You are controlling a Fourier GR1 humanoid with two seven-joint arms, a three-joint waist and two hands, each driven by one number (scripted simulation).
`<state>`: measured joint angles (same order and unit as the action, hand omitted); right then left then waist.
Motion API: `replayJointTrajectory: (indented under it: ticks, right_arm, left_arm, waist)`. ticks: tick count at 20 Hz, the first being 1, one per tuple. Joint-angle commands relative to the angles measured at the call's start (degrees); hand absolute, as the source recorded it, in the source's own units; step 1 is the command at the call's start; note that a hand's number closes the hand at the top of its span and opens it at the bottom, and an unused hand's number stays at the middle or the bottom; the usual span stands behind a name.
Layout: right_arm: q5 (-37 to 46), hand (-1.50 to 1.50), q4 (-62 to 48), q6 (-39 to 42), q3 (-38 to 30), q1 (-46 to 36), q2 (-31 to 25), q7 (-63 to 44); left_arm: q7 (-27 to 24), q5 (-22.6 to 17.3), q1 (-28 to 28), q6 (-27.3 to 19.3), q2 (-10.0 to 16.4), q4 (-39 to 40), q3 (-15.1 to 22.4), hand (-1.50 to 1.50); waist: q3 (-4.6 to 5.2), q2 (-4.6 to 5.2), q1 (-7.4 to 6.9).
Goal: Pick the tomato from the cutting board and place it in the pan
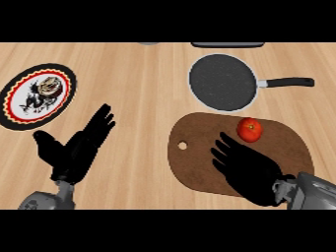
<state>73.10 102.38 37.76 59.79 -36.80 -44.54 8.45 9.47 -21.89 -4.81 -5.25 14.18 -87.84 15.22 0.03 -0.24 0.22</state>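
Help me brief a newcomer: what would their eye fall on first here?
The red tomato stands out on the brown cutting board, with the right hand open just short of it. Beyond the board lies the dark pan, handle pointing right. At far left sits a patterned plate, the open left hand resting near it.

Left hand (78, 147): matte black all over, with slender fingers and a thicker thumb; shows at about 8 o'clock in the head view.
Right hand (245, 166): the same matte black, with a broad palm and tapering fingers; at about 5 o'clock.
Left forearm (45, 199): grey rounded casing, with a narrow wrist piece joining the hand; at 7 o'clock.
Right forearm (321, 193): grey blocky shell with lighter highlights and a darker wrist joint; at 4 o'clock.
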Motion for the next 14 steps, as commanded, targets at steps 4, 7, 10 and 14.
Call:
replayJointTrajectory:
  ticks: [4, 7, 10, 14]
  right_arm:
    - [8.48, -1.5, -2.77, -1.92, -1.39, 6.75, 3.91, -2.24]
    - [11.38, -1.5, -2.65, -1.74, -2.51, 5.13, 4.5, -0.25]
    - [14.97, -1.5, -1.6, -4.16, -3.62, 3.72, 2.58, -0.2]
    - [18.03, -1.5, -5.3, -9.26, -7.16, 6.66, 2.08, 2.23]
  left_arm:
    - [1.62, 1.21, 0.61, 0.26, -1.07, -3.31, -1.07, 0.0]
    - [4.69, 1.18, -2.19, 0.08, -0.97, -3.36, -2.33, 0.0]
    - [0.98, 2.95, -1.64, 0.48, -2.45, 1.03, -1.86, 0.0]
    - [-1.4, 4.74, 1.68, 2.05, -3.51, 0.67, -0.7, 0.0]
  waist:
    - [-0.04, 0.21, -0.43]
    - [-0.03, 0.18, -0.36]
    - [-0.01, 0.21, -0.16]
    - [-0.02, 0.21, -0.26]
